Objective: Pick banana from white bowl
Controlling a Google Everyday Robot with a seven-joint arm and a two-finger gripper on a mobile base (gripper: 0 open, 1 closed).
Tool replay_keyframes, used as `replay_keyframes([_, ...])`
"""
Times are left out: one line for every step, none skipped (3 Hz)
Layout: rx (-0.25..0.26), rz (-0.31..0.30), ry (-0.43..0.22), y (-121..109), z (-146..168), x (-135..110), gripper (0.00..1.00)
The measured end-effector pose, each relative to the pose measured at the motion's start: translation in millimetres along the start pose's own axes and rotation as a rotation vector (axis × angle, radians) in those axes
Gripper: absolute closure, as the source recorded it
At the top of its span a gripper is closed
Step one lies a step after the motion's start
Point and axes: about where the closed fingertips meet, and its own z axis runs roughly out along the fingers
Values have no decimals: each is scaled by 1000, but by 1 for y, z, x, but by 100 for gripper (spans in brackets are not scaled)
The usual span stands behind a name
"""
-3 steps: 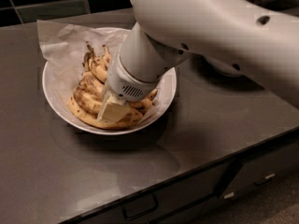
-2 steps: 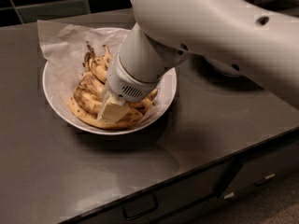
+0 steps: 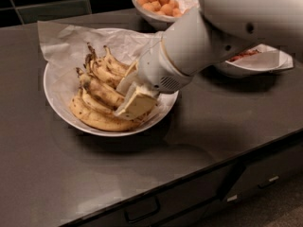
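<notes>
The wide white bowl [image 3: 57,103] with its crumpled paper liner [image 3: 61,44] sits left of centre on the dark counter. It holds several bananas. The brown-mottled banana [image 3: 100,90] with a blackened stem lies in the middle of the pile, above a yellower banana [image 3: 97,119] along the front rim. My gripper [image 3: 127,97] reaches in from the right, low over the right half of the bowl, at the right end of the brown-mottled banana. That end is hidden behind it. All the bananas rest in the bowl.
A smaller white bowl of round orange fruit [image 3: 158,1] stands behind the big bowl. Another white bowl [image 3: 258,60] sits at the right, partly behind my arm [image 3: 222,27]. The counter's front edge [image 3: 199,169] runs diagonally, with drawers below.
My arm has swung to the right and higher, and the gripper has shifted right and slightly up in the bowl. More of the bananas on the left now show.
</notes>
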Motion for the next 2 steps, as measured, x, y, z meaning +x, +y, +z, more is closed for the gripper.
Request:
replay_keyframes([13, -63, -47, -4, -47, 6, 100])
replay_keyframes([22, -122, -87, -12, -110, 10, 100])
